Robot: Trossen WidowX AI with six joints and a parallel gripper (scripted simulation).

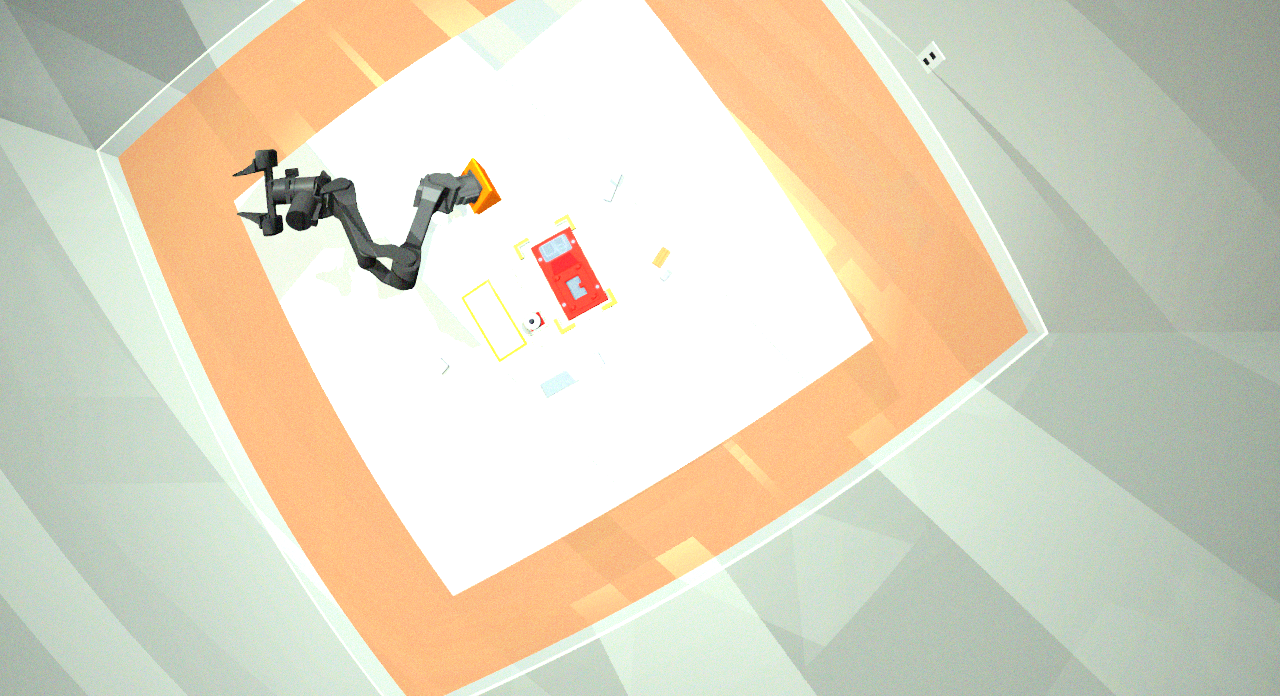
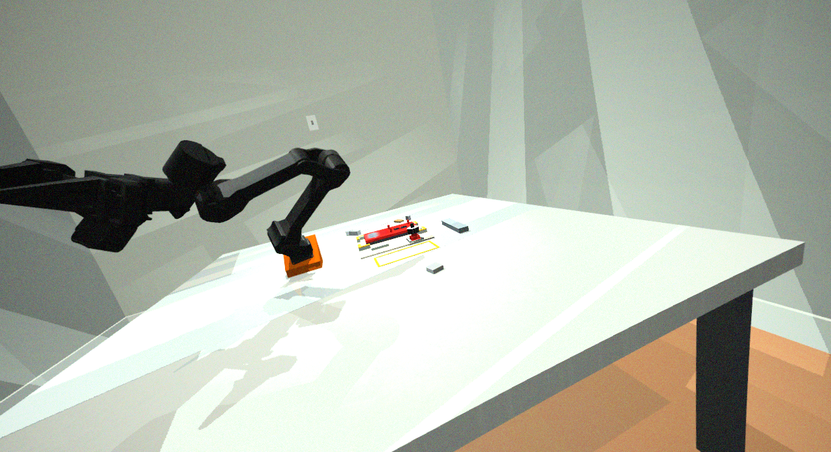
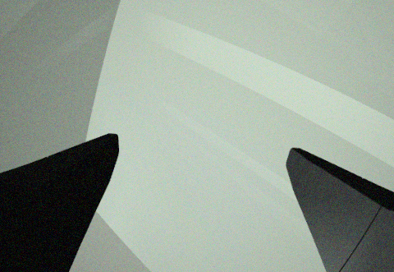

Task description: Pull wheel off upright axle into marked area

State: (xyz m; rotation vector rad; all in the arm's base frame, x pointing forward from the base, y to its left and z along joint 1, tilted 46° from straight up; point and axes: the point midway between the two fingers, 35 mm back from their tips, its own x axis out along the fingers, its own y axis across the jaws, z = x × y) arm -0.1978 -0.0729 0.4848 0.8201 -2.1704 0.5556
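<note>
Trouble ahead: gripper (image 1: 247,190), jaws spread and empty at frame's upper left, sits far from the wheel (image 1: 534,320) mid-frame, so a hurried approach could knock the red board (image 1: 569,276).

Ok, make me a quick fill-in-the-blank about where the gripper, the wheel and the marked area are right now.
1. The gripper has its fingers spread ____ with nothing between them.
2. The wheel sits between the red board and the ____ outlined rectangle.
3. The arm's base is colored ____.
Missing words: open; yellow; orange
</note>
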